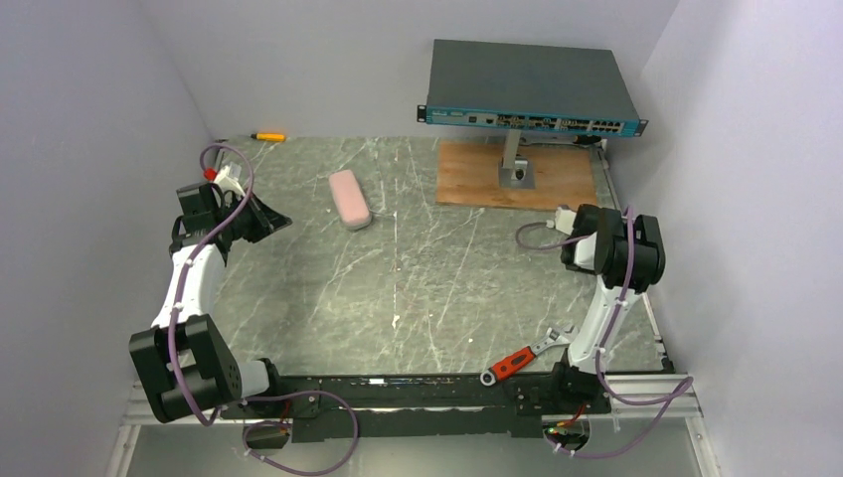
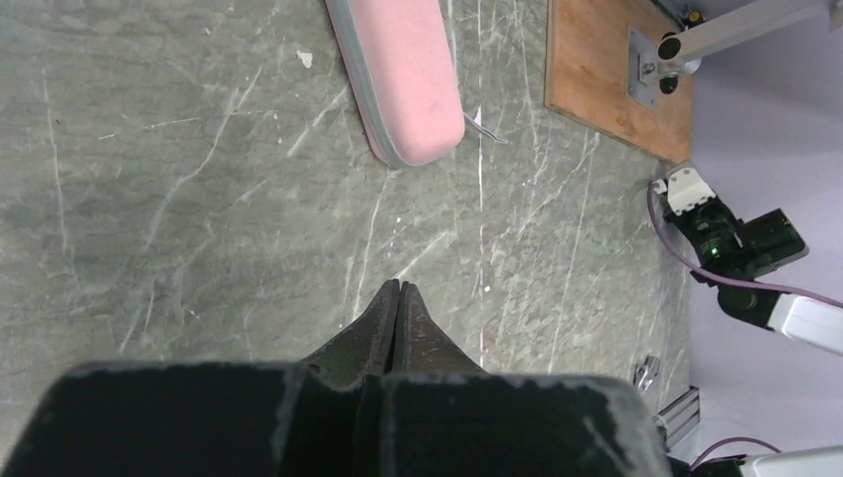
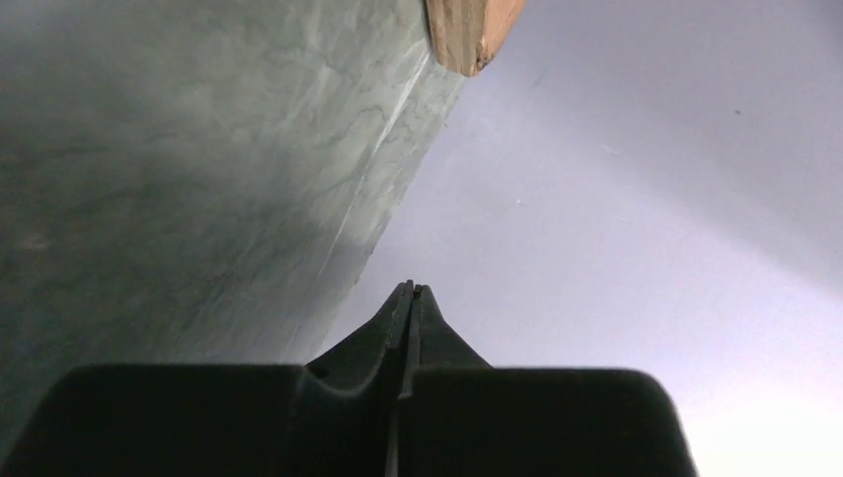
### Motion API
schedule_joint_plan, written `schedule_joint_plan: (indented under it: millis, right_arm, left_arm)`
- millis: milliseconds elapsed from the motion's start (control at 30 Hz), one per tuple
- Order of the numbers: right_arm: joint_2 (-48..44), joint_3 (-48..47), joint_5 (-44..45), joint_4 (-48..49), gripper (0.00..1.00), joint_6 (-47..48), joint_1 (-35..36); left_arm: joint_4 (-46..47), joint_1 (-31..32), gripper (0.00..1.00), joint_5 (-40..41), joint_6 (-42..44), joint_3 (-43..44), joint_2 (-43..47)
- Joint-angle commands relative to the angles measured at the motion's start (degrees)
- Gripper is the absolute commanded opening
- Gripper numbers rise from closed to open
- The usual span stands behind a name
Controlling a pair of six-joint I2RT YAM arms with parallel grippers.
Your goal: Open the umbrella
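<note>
So both claws are pressed together on nothing: left claw [image 2: 398, 294], right claw [image 3: 411, 290]. The umbrella [image 1: 349, 199] lies folded on the table [image 1: 427, 298], ahead of the left claw and apart from it; I'd guess its smooth rounded shell skids away if only 1 claw pinches it. No writing I can read anywhere.

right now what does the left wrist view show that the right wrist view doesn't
Only the left wrist: the pale pink folded umbrella lying flat, a grey metal post on its base plate, the right arm's black wrist, and the left jaws, shut. Only the right wrist: the right jaws, shut and holding nothing. Both: the grey-green marble tabletop, the light brown wooden board and the pale lavender wall.
</note>
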State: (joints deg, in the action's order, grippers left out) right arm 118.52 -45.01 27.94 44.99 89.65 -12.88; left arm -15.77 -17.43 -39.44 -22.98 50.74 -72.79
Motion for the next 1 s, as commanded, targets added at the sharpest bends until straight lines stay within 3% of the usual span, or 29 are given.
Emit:
schedule_joint_plan:
  millis: [0,200,367,433,467,500,533,700,900,967]
  right_arm:
    - [-1.18,2.69,5.09,-5.50,0.00,0.75,3.48]
    - [-13.33,5.04,3.01,-19.94,0.00,-11.13,8.28]
    - [-22.18,1.38,1.58,-38.74,0.00,-26.11,16.33]
    - [-24.40,-1.93,0.18,-48.02,0.08,-33.50,19.65]
    - [-25.52,-3.55,-0.79,-51.80,0.17,-37.01,20.84]
    - [-26.76,-4.74,-1.58,-54.68,0.31,-40.98,22.03]
    - [-28.13,-5.77,-2.73,-57.64,0.45,-43.45,23.21]
    - [-36.51,-8.15,-8.11,-66.68,0.75,-52.15,28.79]
    - [-47.30,-10.80,-17.85,-75.17,0.99,-59.96,29.83]
    - [-51.73,-10.80,-21.03,-74.92,1.00,-61.57,29.87]
  left_arm:
    - [-0.85,0.14,0.02,-1.88,4.90,2.35,-0.42]
    - [-3.19,1.74,0.32,-1.99,11.49,3.88,-1.91]
    - [-7.26,5.38,0.66,0.08,16.61,9.66,-7.53]
    - [-7.88,7.01,0.85,1.72,17.37,12.00,-10.11]
    - [-7.57,7.66,0.91,2.21,17.36,13.02,-11.49]
    - [-6.81,8.41,0.98,2.64,17.24,14.23,-12.69]
    - [-5.93,9.21,0.99,3.31,17.00,15.33,-14.15]
    - [-2.98,15.42,1.00,10.06,15.47,22.71,-22.49]
    - [-12.45,22.08,1.00,24.79,6.30,40.36,-39.75]
    - [-12.49,23.02,1.00,27.94,3.49,42.33,-42.85]
